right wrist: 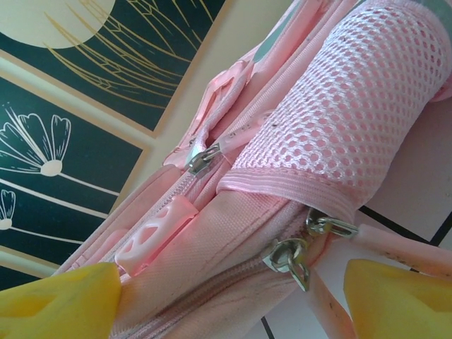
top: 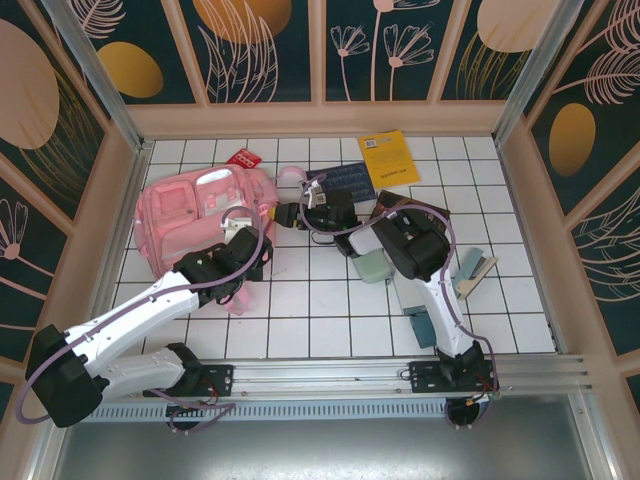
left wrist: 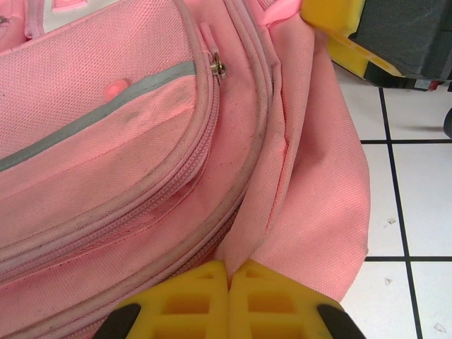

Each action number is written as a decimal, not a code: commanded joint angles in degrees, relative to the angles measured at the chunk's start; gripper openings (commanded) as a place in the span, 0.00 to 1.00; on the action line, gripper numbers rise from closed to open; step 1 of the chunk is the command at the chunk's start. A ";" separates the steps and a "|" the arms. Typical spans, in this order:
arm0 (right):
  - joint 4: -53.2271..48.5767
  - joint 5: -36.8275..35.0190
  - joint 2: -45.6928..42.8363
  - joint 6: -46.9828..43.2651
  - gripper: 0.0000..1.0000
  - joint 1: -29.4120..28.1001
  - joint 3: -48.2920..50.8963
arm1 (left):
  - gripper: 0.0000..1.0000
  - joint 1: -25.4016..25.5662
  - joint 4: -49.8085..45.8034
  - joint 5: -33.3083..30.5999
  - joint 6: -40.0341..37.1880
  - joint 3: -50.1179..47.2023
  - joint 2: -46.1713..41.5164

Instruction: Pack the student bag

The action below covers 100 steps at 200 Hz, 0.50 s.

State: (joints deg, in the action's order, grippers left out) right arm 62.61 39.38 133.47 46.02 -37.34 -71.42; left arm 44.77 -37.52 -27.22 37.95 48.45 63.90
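Left pincer (left wrist: 228, 275), clamped tight, pinches a fold of the large soft pink fabric backpack (left wrist: 106, 127) just ahead; the thin cloth may slip. Right pincer (right wrist: 229, 300), wide and empty, straddles its silver metal zip pull (right wrist: 289, 260), but closing could snag the pink mesh pocket (right wrist: 353, 106) beyond.

The student bag (top: 195, 215) is a large soft pink fabric backpack. It lies flat, front side up, on the far left part of the white tiled table (top: 330, 320). A pale grey reflective strip (left wrist: 106, 113) crosses its front pocket, and a white patch (top: 215, 185) shows near its far edge. A pink mesh side pocket (right wrist: 353, 92) sits on its right end, with metal zipper pulls (right wrist: 289, 261) just beside it. The side fabric is creased into a loose fold (left wrist: 282, 212).
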 commanded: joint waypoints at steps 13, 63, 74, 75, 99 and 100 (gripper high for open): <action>3.69 2.57 -0.31 0.22 0.75 -0.36 1.21 | 0.00 0.36 2.74 -2.00 0.12 1.10 -0.71; 5.95 3.03 -0.62 0.96 0.57 -0.03 3.28 | 0.00 0.38 2.71 -2.25 0.01 0.95 -0.66; 6.03 3.07 -0.67 0.80 0.50 -0.01 3.64 | 0.00 0.39 2.76 -2.24 0.02 1.01 -0.71; 5.99 3.08 -0.67 0.81 0.50 -0.01 3.69 | 0.00 0.40 2.73 -2.23 0.06 0.98 -0.71; 6.54 2.50 -0.93 0.74 0.43 0.39 4.69 | 0.00 0.35 2.71 -2.14 0.12 0.95 -0.71; 6.55 2.48 -0.97 0.78 0.43 0.41 4.70 | 0.00 0.38 2.71 -2.14 0.11 0.95 -0.71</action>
State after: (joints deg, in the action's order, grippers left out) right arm 67.16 40.71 133.47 47.22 -37.32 -68.42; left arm 44.82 -37.54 -27.16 37.78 48.45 63.90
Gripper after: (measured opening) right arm 0.452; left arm 0.068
